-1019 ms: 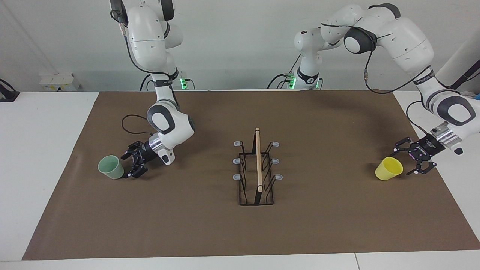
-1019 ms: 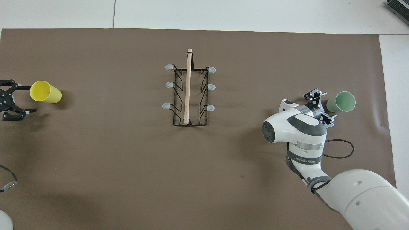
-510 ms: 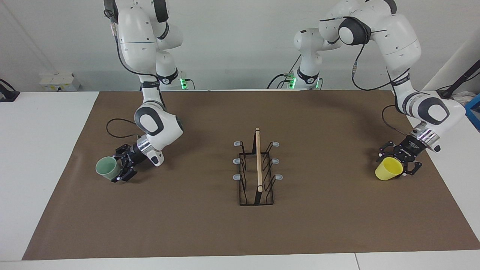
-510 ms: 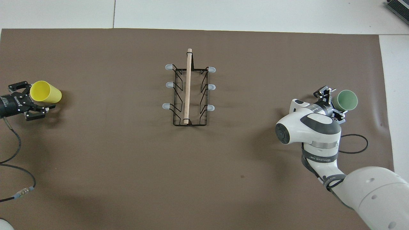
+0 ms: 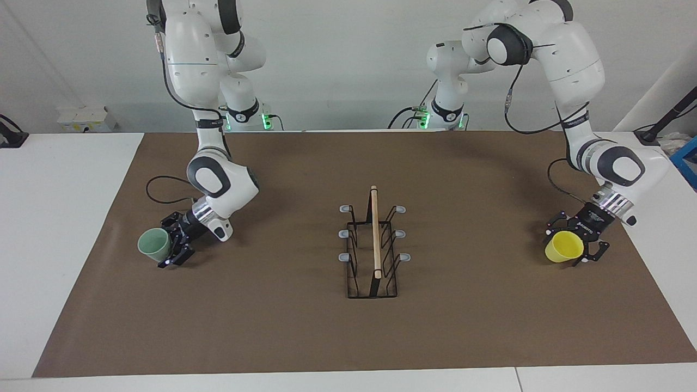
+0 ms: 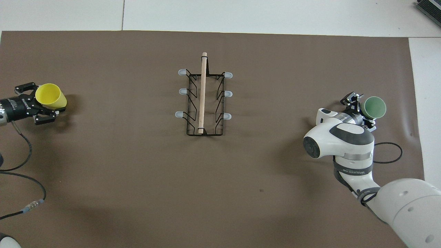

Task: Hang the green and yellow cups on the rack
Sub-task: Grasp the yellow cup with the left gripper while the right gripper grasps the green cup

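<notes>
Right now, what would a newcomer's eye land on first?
Probably the narrow black wire rack with its light wooden rod, alone mid-table with every prong bare. Then the mirrored ends: the left gripper straddles the bright yellow plastic cup at the left arm's end, and the right gripper straddles the pale mint green plastic cup at the right arm's end.

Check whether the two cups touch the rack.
Apart. The overhead view shows bare mat between the rack and both the yellow cup and the green cup.

facing: high, toward robots | overhead: steeply down | shared: mat [image 5: 305,337]
</notes>
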`<state>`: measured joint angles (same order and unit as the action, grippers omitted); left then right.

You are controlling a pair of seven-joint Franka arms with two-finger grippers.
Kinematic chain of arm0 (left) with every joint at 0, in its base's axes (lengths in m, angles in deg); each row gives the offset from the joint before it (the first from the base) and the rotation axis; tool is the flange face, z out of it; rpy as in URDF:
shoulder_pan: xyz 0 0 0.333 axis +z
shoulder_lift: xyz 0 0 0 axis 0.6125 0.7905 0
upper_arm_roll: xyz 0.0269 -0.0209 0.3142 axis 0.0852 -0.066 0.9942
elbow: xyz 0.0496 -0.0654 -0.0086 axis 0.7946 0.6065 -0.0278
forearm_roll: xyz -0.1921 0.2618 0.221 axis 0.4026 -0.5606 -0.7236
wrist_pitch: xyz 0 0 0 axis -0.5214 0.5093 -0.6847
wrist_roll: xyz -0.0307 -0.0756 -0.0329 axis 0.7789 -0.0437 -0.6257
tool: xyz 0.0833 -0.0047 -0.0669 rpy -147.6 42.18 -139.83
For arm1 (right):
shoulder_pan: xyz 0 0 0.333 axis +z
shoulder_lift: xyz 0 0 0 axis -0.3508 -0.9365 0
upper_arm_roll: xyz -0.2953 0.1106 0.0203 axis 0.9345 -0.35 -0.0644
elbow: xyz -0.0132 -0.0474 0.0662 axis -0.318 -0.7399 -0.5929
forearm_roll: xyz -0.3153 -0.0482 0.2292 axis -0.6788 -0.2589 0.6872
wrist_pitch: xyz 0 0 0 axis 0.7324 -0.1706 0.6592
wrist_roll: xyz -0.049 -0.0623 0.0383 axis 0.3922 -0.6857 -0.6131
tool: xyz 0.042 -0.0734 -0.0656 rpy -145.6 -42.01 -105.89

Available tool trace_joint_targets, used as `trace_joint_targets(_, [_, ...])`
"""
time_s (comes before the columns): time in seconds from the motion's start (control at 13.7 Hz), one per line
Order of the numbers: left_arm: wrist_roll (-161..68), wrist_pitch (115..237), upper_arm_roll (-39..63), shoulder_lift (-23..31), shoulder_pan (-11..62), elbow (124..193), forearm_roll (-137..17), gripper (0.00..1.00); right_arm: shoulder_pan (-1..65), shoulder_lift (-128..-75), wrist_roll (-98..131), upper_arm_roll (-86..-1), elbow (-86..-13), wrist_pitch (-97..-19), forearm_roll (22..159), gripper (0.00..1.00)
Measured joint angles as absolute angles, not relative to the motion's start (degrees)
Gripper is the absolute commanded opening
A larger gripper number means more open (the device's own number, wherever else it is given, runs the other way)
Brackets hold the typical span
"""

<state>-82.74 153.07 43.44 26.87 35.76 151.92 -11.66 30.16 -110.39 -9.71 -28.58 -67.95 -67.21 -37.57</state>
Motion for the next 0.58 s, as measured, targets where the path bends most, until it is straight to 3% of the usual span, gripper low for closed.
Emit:
trace_joint_targets(0.07, [-81.7, 153.1, 43.3, 26.8, 35.4, 151.8, -11.7, 0.88, 29.8, -110.4, -9.7, -28.6, -68.2, -67.7, -38.4, 0.31])
trace_joint_targets(0.15, [-79.5, 153.3, 42.9, 26.6, 35.1, 151.7, -11.7, 0.13, 29.7, -110.5, -9.7, -28.6, -68.4, -67.8, -38.6, 0.13])
trace_joint_targets(0.22, [-77.4, 154.5, 41.9, 26.3, 34.6, 151.6, -11.7, 0.00, 29.7, -110.4, -9.7, -28.6, -68.5, -67.8, -38.7, 0.00])
trace_joint_targets(0.58, [-71.5, 160.4, 41.0, 23.7, 29.7, 150.1, -17.4, 0.00, 29.7, -110.4, -9.7, -28.6, -68.4, -67.8, -38.8, 0.00])
